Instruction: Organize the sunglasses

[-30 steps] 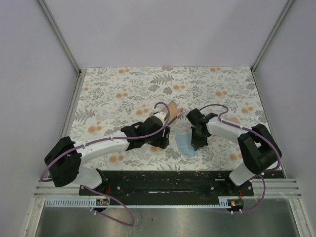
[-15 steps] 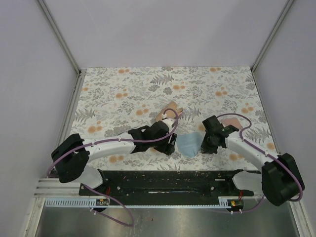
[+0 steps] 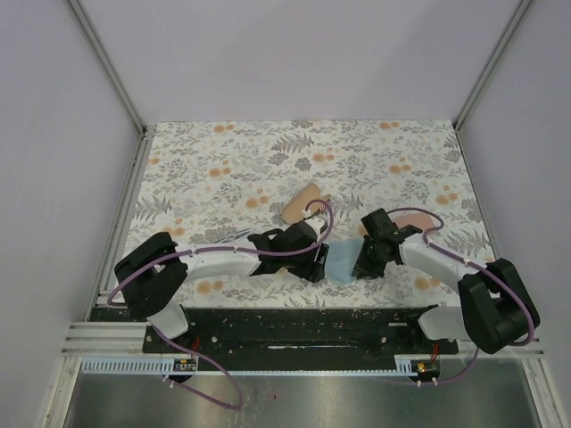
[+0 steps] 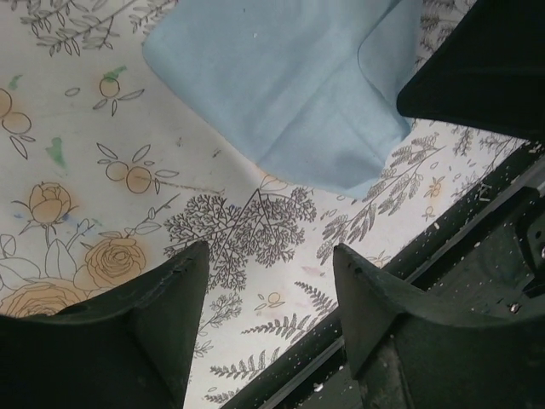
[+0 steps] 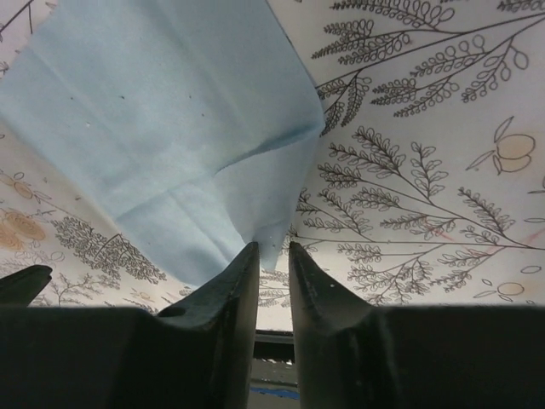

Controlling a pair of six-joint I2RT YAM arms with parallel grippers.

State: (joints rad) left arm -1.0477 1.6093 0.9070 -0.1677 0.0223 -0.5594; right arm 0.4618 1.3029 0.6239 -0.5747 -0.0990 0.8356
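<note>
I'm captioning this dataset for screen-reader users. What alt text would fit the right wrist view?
A light blue cloth lies creased on a floral-printed table cover, its near corner right at the tips of the right pincer. The pincer's two dark fingers stand slightly apart, with bare table cover showing in the slit between them.

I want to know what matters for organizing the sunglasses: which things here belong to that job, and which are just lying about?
Belong: probably the blue cloth, at the right gripper tips; no sunglasses clearly visible.
Lying about: peach-coloured item; pale pink item, partly hidden.
</note>
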